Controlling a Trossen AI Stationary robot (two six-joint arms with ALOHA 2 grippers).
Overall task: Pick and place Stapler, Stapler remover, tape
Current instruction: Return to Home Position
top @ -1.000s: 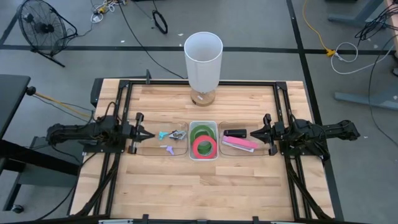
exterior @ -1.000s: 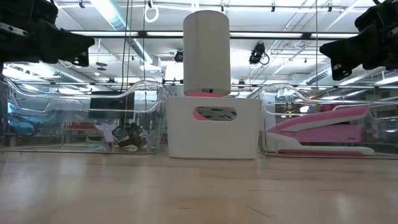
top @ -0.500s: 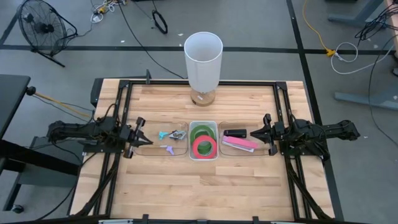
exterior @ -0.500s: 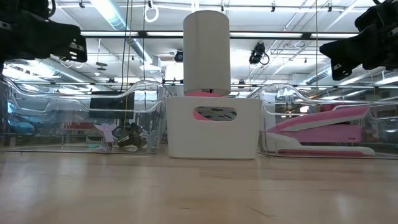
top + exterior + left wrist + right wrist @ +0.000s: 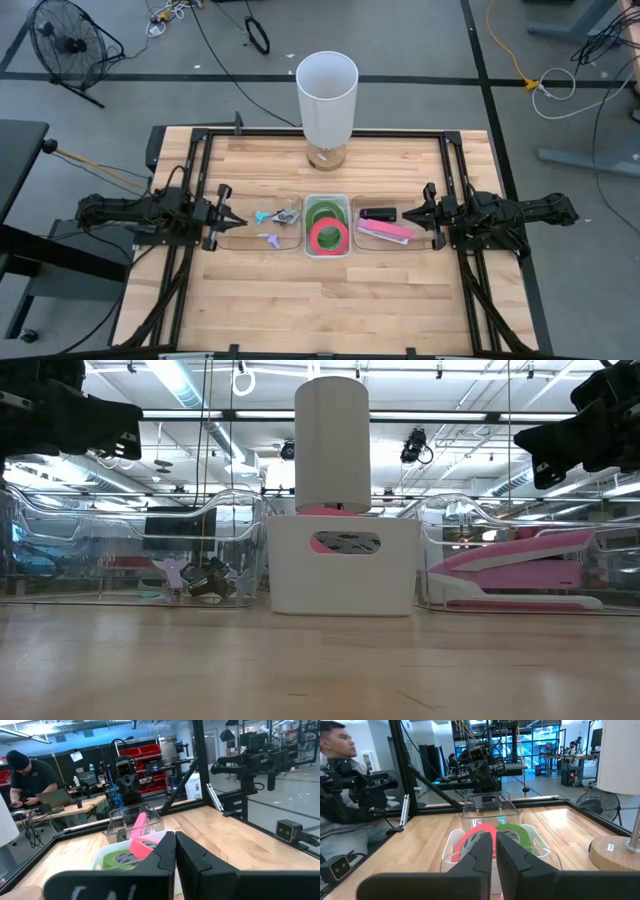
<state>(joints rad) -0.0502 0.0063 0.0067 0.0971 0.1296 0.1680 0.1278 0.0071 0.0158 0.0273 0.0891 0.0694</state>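
Observation:
Three boxes stand in a row at mid table. The left clear box holds stapler removers. The white middle box holds green tape and a pinkish red roll on top. The right clear box holds a black stapler and a pink stapler. My left gripper is shut and empty, above the left box's left end. My right gripper is shut and empty, above the right box's right end.
A tall white cylinder on a wooden base stands behind the boxes at the far middle. A black frame runs round the table's edges. Bare wood lies in front of the boxes. People show in the room beyond.
My left gripper has turned a little about its wrist and drawn slightly toward the table's left edge, then come nearly back. Its fingers have stayed shut. The boxes and their contents have not moved.

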